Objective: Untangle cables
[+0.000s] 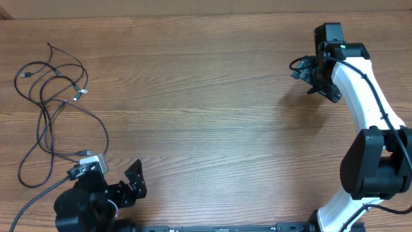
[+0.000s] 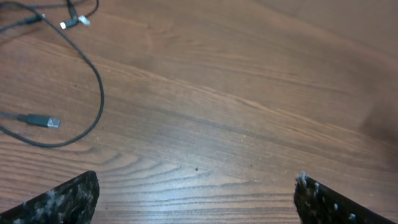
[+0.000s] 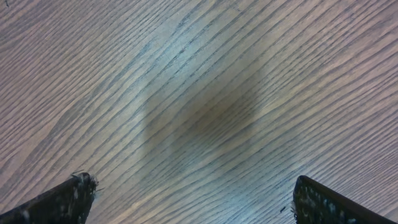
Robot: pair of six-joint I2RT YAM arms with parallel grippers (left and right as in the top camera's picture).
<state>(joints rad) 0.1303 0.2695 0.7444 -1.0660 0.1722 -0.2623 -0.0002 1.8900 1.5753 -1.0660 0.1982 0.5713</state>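
The cables [image 1: 44, 111] lie in a loose tangle of thin black loops at the table's far left, with small silvery plugs [image 1: 80, 92] among them. In the left wrist view, one cable loop [image 2: 99, 93] curves at the upper left beside a plug end [image 2: 53, 122]. My left gripper [image 1: 136, 182] sits near the front edge, right of the tangle and apart from it; it is open [image 2: 198, 199] over bare wood. My right gripper [image 1: 315, 84] hangs at the far right, far from the cables, also open [image 3: 194, 199] with only wood grain below.
A thicker black wire [image 1: 29, 201] runs from the left arm base at the front left. The white right arm [image 1: 367, 109] reaches along the right side. The wooden table's far edge [image 1: 193, 16] runs along the top.
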